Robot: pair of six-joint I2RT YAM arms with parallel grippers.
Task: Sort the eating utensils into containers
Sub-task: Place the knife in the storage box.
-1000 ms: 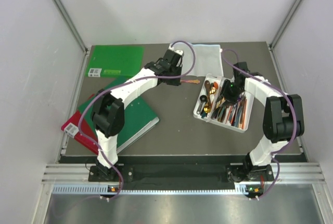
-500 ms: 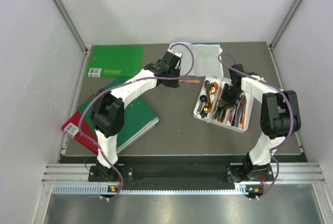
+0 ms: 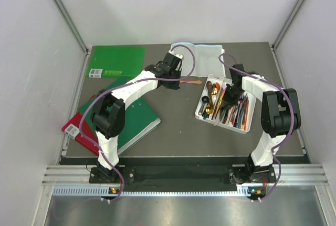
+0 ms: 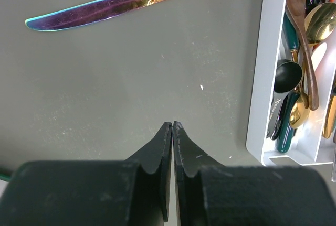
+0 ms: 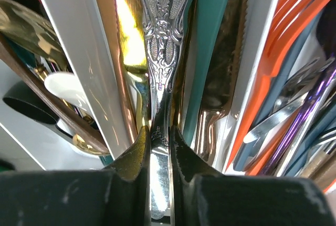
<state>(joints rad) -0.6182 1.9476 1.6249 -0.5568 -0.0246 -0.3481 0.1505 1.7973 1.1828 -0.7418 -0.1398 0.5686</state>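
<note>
I log: left end effector (image 4: 172,126), fingers together and empty, over the dark grey matte worktop (image 4: 105,79). An iridescent ornate-handled metal knife (image 4: 121,7) lies ahead of it, and a white compartmented plastic tray (image 4: 261,89) sits to its right. Right end effector (image 5: 159,131) is clamped on a silver embossed-handled utensil (image 5: 164,37) inside that tray. Pale panel walls (image 3: 31,79) enclose the worktop.

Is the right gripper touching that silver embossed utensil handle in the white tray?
Touching. The right wrist view shows the right gripper with both fingers pressed against the silver embossed utensil handle, no gap either side.
</note>
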